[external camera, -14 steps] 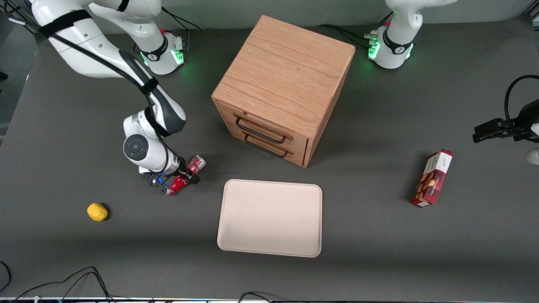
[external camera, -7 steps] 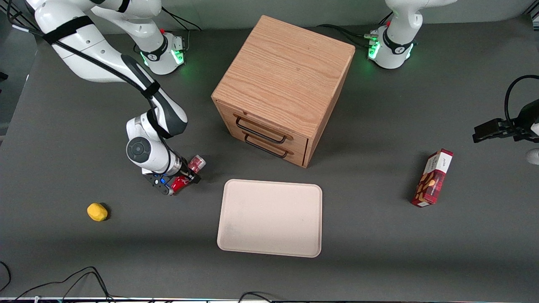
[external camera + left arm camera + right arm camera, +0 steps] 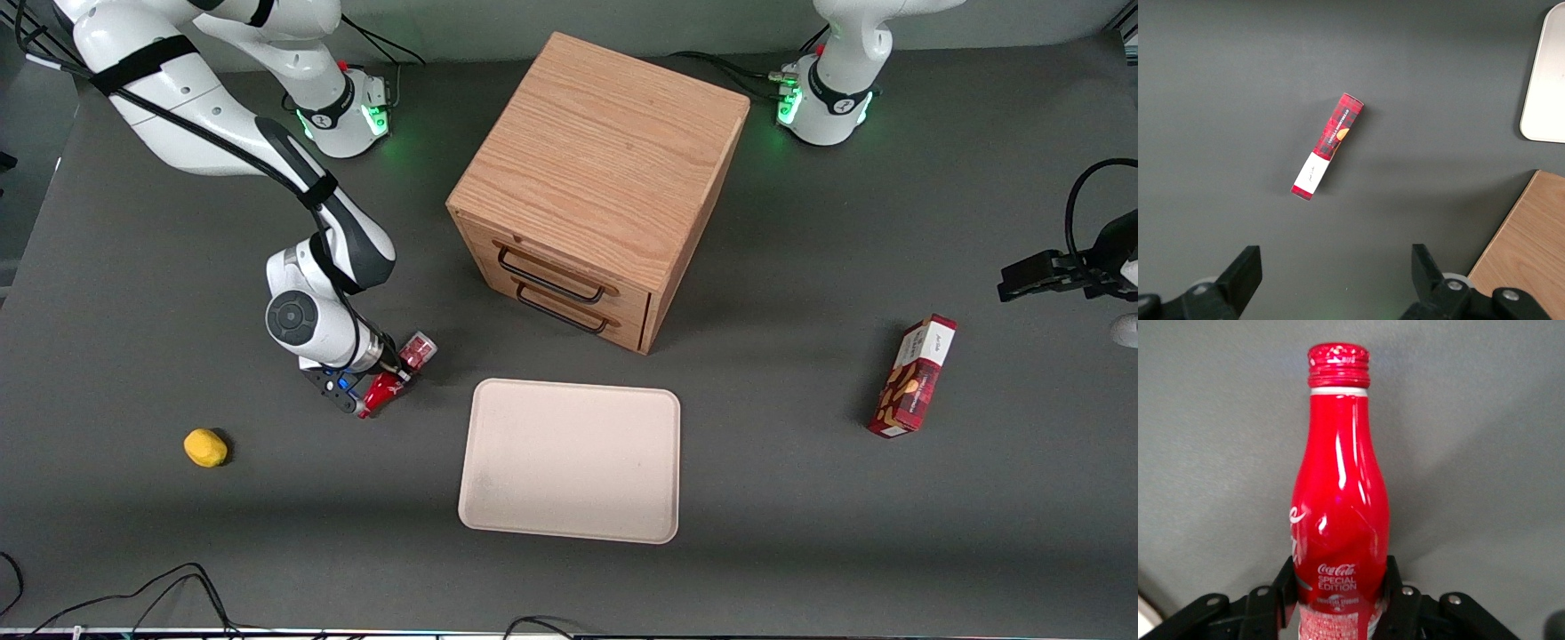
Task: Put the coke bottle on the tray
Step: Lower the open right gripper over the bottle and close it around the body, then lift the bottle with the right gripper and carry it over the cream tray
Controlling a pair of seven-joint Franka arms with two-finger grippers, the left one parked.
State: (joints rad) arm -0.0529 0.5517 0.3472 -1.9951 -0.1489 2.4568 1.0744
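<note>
Here the gripper (image 3: 384,384) clenches the lower body of the coke bottle (image 3: 397,372), a finger (image 3: 1402,603) pressed against each side (the red cap shows clearly in the right wrist view), just beside the tray (image 3: 571,460) toward the working arm's end of the bench (image 3: 800,533). The tray lies flat in front of the wooden drawer cabinet (image 3: 597,185), with a yellow fruit (image 3: 204,447) and a red snack box (image 3: 915,375) well apart from it at either end.

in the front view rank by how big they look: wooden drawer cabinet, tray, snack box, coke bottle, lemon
1. wooden drawer cabinet
2. tray
3. snack box
4. coke bottle, partly hidden in the gripper
5. lemon
</note>
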